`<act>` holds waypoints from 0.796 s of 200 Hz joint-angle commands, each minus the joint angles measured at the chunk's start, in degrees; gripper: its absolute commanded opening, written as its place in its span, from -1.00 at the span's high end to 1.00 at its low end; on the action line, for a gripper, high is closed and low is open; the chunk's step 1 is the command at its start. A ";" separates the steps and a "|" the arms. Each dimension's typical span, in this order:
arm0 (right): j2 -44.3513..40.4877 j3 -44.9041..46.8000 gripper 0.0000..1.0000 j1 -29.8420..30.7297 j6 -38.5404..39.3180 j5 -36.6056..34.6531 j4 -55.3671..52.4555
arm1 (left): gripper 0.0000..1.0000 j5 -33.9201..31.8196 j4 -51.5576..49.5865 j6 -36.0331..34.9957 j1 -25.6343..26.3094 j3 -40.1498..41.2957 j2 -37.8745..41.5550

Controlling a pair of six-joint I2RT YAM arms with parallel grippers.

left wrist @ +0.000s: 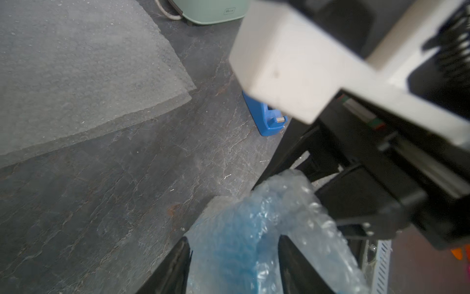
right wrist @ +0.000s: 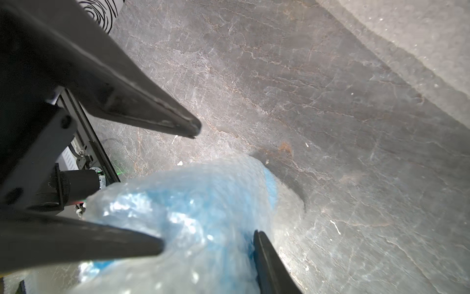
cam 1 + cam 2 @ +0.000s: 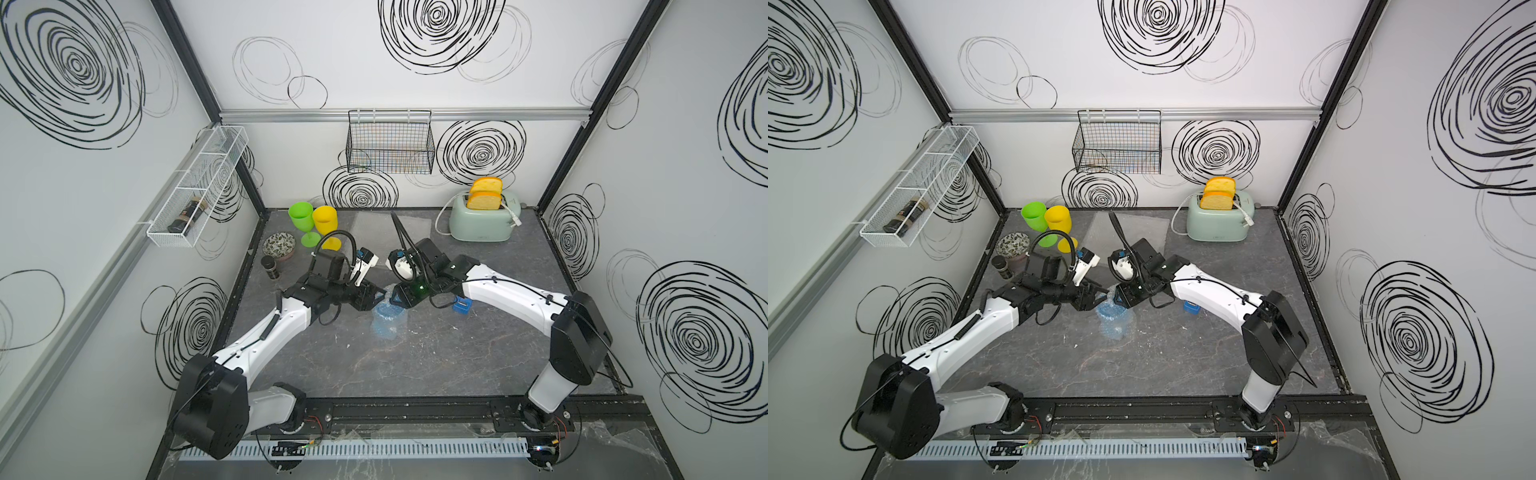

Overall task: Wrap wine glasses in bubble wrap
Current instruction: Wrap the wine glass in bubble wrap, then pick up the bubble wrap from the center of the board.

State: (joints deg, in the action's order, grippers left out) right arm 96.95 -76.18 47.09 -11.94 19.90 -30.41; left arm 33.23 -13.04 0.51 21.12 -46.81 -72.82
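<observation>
Blue goblet [image 3: 388, 320] sits mid-desk, bundled in bubble wrap [image 3: 1115, 322]; the blue shows through the film in both wrist views. Can't tell foot from cup through the wrap. The bundle's far end sits between the two hands, which meet nose to nose over it. Right hand [image 3: 395, 300] is clamped on the wrap at that end: one finger [image 2: 264, 262] is pressed into the bundle's side, the other is buried under film. Left hand [image 1: 234, 240] is released and straddles the bundle; in the right wrist view one of its fingers [image 2: 142, 244] rests on the wrap and the other [image 2: 165, 119] is clear of it, with bare desk [image 3: 415, 365] showing in the gap. Blue tape dispenser [image 3: 461, 307] is just beside the right arm, close to the bundle. Spare sheets [image 3: 374, 226] lie flat at the back of the desk, overlapping. Green goblet [image 3: 301, 216] and yellow goblet [image 3: 325, 222] stand upright, unwrapped, back left, side by side. Patterned bowl [image 3: 279, 245] and a dark jar [image 3: 270, 268] are near them, along the left edge. Mint toaster [image 3: 484, 222] is back right, with bread slices in its slots.
</observation>
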 commanded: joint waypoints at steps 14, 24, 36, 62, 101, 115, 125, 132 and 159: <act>1.07 -3.68 0.27 1.30 1.61 1.15 -4.34 | 0.01 -7.61 -3.03 -5.06 1.53 -0.56 -2.66; 0.31 -3.75 0.22 1.35 1.78 1.78 -4.37 | 0.09 -9.71 -3.19 -6.24 2.30 -0.57 -2.86; -0.70 -3.63 0.18 1.04 1.89 2.38 -4.84 | 0.19 -11.23 -3.41 -6.69 2.94 -0.72 -2.81; -4.39 -1.95 0.11 -0.08 0.91 4.59 -4.80 | 0.28 -11.33 -3.93 -6.95 3.91 -0.25 -2.87; -10.39 0.76 0.08 -4.76 -1.27 7.43 -5.16 | 0.47 -12.53 -6.29 -9.74 6.23 0.14 -3.07; -13.11 2.30 0.08 -6.55 -0.70 7.49 -4.49 | 0.48 -14.20 -8.03 -12.31 7.70 0.22 -3.24; -15.05 3.58 0.08 -8.24 -0.34 7.69 -4.10 | 0.55 -14.74 -9.29 -13.13 8.18 -0.03 -3.25; -16.35 4.35 0.08 -9.47 -0.43 8.01 -3.92 | 0.62 -14.99 -10.05 -13.24 8.28 -0.13 -3.05; -20.70 7.27 0.06 -13.69 -0.58 7.97 -2.17 | 0.85 -16.31 -11.67 -15.16 8.50 0.21 -2.55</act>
State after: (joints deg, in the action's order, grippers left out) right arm 79.50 -71.37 36.21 -12.62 26.85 -33.76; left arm 19.75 -14.35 -11.11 28.84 -48.82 -73.69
